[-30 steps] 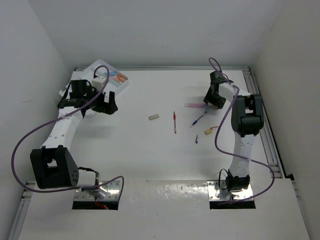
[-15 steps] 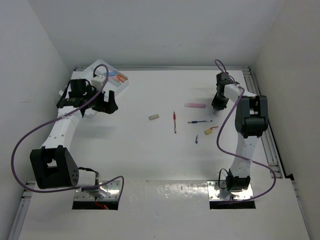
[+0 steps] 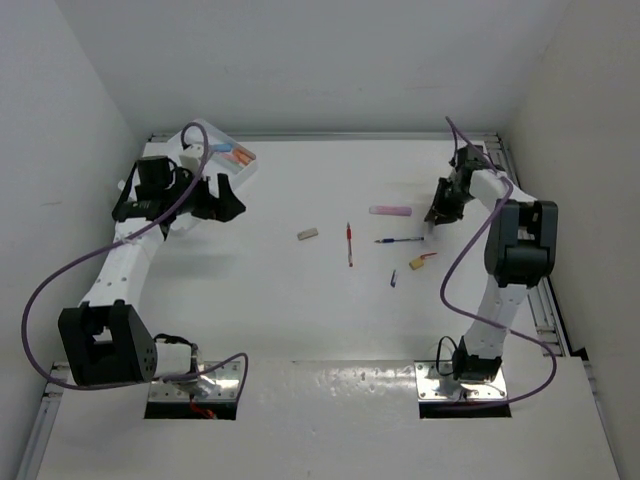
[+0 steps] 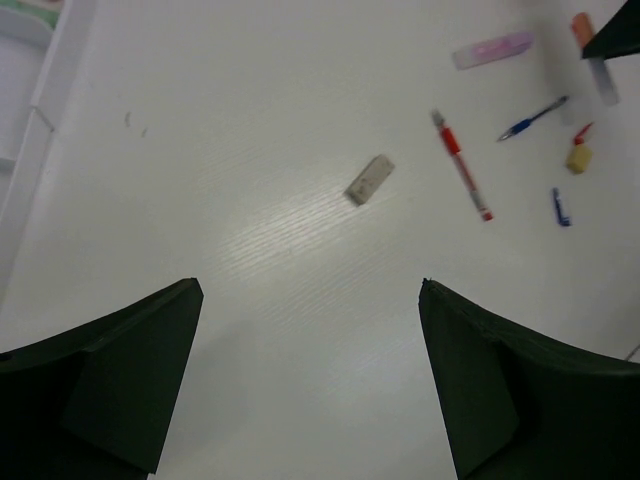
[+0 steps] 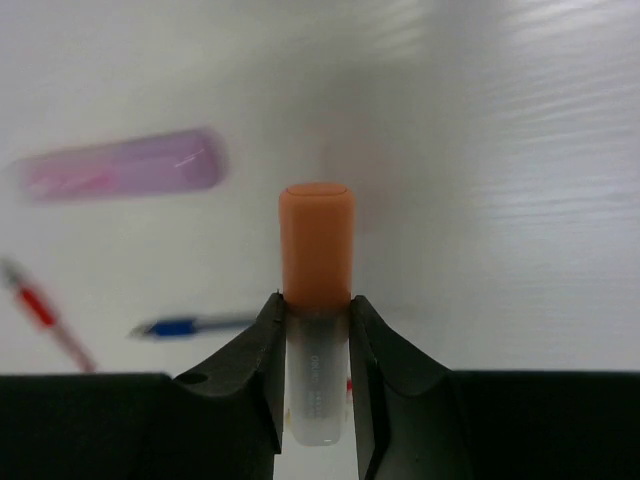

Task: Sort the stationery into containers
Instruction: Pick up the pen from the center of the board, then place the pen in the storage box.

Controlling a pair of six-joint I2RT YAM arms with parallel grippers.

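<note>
My right gripper [image 5: 316,300] is shut on an orange-capped marker [image 5: 316,240] and holds it above the table at the far right [image 3: 441,209]. Below it lie a pink marker [image 5: 120,170], a blue pen [image 5: 190,325] and a red pen [image 5: 45,315]. My left gripper [image 4: 310,290] is open and empty, next to the white tray [image 3: 222,157] at the far left. In the left wrist view I see a beige eraser [image 4: 368,180], the red pen [image 4: 462,165], the pink marker [image 4: 490,50], the blue pen [image 4: 533,118], a yellowish eraser [image 4: 578,158] and a small purple piece [image 4: 561,207].
The tray holds some coloured markers [image 3: 238,155] at its far end. The loose items lie between the arms in the middle of the table, eraser [image 3: 308,234] leftmost. Metal rails [image 3: 520,200] run along the table's right and far edges. White walls close in on all sides.
My right gripper has moved right, away from the pink marker, carrying the orange marker. The blue pen has turned from slanted to nearly level. My left gripper has shifted slightly.
</note>
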